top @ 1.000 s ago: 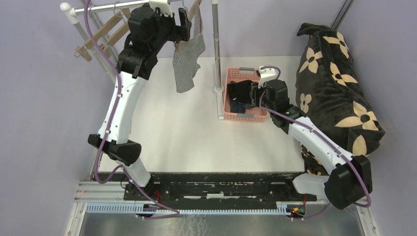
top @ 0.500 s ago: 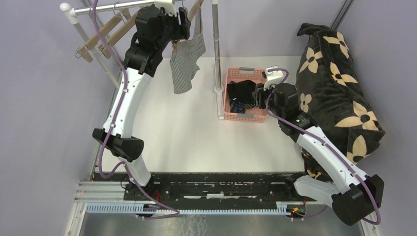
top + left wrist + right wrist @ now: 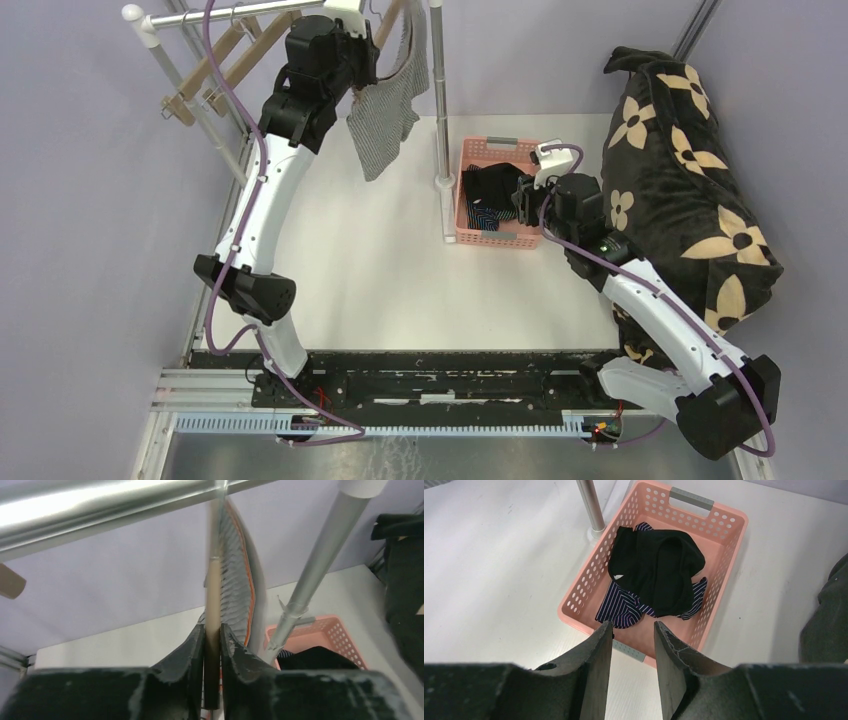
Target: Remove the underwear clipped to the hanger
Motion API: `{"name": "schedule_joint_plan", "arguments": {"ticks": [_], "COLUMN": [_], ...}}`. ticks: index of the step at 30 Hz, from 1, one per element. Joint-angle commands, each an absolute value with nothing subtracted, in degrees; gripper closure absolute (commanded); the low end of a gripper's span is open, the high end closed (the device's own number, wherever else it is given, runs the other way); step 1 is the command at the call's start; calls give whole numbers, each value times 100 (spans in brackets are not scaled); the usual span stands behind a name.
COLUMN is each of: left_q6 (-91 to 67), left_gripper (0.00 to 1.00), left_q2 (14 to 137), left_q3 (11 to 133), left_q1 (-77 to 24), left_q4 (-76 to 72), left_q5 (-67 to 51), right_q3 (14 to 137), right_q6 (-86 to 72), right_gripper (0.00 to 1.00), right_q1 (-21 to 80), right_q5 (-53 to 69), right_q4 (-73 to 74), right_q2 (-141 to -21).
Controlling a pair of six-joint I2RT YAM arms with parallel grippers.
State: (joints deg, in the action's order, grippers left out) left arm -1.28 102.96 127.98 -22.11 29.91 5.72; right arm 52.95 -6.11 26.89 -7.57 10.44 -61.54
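L gripper (image 3: 374,52) is raised to the rail (image 3: 250,12) at the back-left of the table (image 3: 340,270). In the L wrist view its fingers (image 3: 192,645) are seen closed on the wooden hanger (image 3: 214,590), pads touching the wood on both sides. The hanger is viewed edge-on & hangs below the rail (image 3: 100,500).

The grey-and-white striped briefs (image 3: 383,115) are hung from that hanger, draped just beside the upright pole (image 3: 438,90). Whether the clips are fastened cannot be told. In the wrist view the cloth (image 3: 240,590) is seen right behind the hanger, w/ an orange-edged band.

R gripper (image 3: 520,190) (image 3: 632,627) is held over the pink basket (image 3: 466,236), twd its right side. Its jaws are apart, w/ nothing btwn them, & are clear of the cloth below.

The black briefs (image 3: 659,572) are lying in the basket (image 3: 724,517), on top of the navy striped briefs (image 3: 621,607), which show at the near side. Both are also seen from the top view, black (image 3: 490,185) & navy (image 3: 482,215).

A black cushion w/ tan flowers (image 3: 690,170) is propped at the table's right edge, beside the R arm. Spare wooden hangers (image 3: 215,65) are hung on the rail's left end.
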Motion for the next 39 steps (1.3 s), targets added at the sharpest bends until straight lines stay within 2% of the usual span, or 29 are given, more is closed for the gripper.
{"name": "schedule_joint_plan", "arguments": {"ticks": [1,6,8,29,39], "left_q6": [12,-21,-35,-186,23], "left_gripper": [91,86,97,97,97], "left_q2": [10258,10339,10343,9495,8852], "left_q3": [12924,12946,12928,12273,11585], "left_q1": [-2180,-2155,-2165,-2084,-2010], "left_q4": [2781,2793,2774,1338,1413], "left_q5": [545,467,468,1037,1168], "right_q3": [5310,5286,5297,5107,5027], "right_q6": [-541,-511,-499,-544,-609], "right_gripper": [57,56,56,61,60], "right_q1": [2727,2746,2750,2764,2780], "right_q5": [-776,-843,-835,-669,-689], "right_q4": [814,810,819,692,642], "right_q2": [-5986,-5888,-5861,-5902,-5823]}}
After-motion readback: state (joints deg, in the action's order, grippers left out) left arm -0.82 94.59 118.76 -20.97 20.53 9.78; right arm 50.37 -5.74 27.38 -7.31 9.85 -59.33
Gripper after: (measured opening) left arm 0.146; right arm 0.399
